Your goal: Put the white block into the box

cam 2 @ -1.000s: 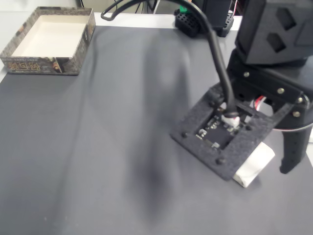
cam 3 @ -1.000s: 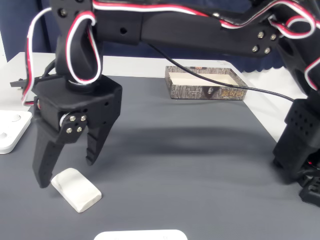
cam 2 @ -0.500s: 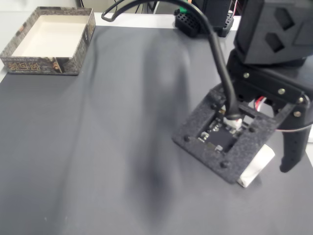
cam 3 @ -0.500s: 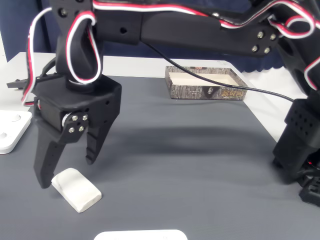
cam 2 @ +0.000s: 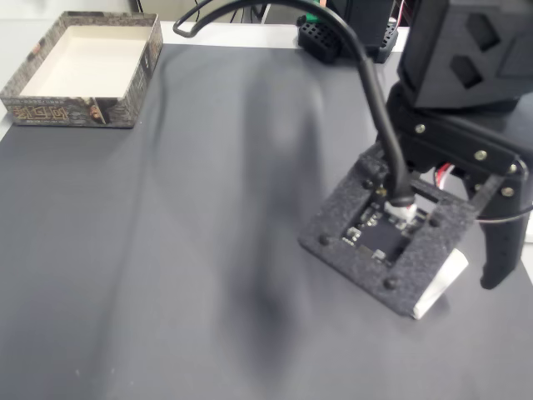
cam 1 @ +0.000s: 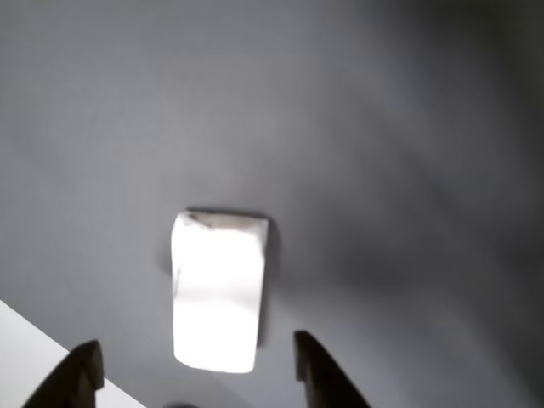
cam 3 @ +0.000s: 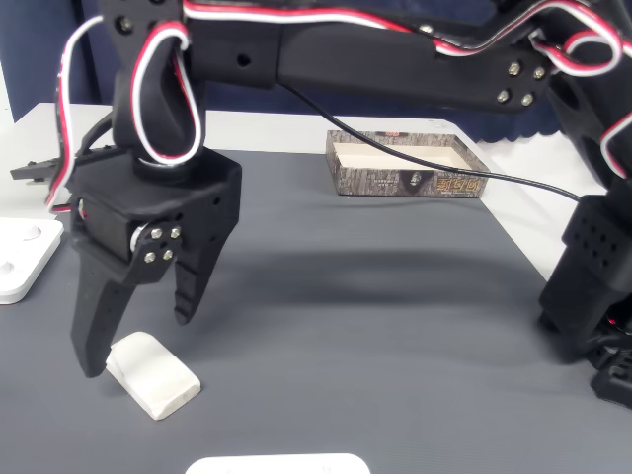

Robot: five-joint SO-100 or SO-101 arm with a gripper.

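The white block (cam 3: pixel 155 374) lies flat on the dark grey mat, near its front left corner in a fixed view. My gripper (cam 3: pixel 136 346) hangs just above it, open, one fingertip (cam 3: pixel 90 368) beside the block's left end and the other behind it. In the other view the white block (cam 1: pixel 217 293) lies lengthwise between the two dark fingertips of my gripper (cam 1: pixel 194 348). From the opposite fixed view the wrist plate hides most of the white block (cam 2: pixel 441 285). The box (cam 2: pixel 75 112) stands at the mat's far left corner, and its speckled rim (cam 3: pixel 405 182) also shows at the back in a fixed view.
A flat white device (cam 3: pixel 20 262) sits off the mat's left edge and another white object (cam 3: pixel 276 464) at the front edge. The arm's base (cam 3: pixel 592 296) stands on the right. Open mat lies between the block and the box.
My gripper has opened slightly wider over the block. In a fixed view the wrist plate now covers more of the block. The block has not moved.
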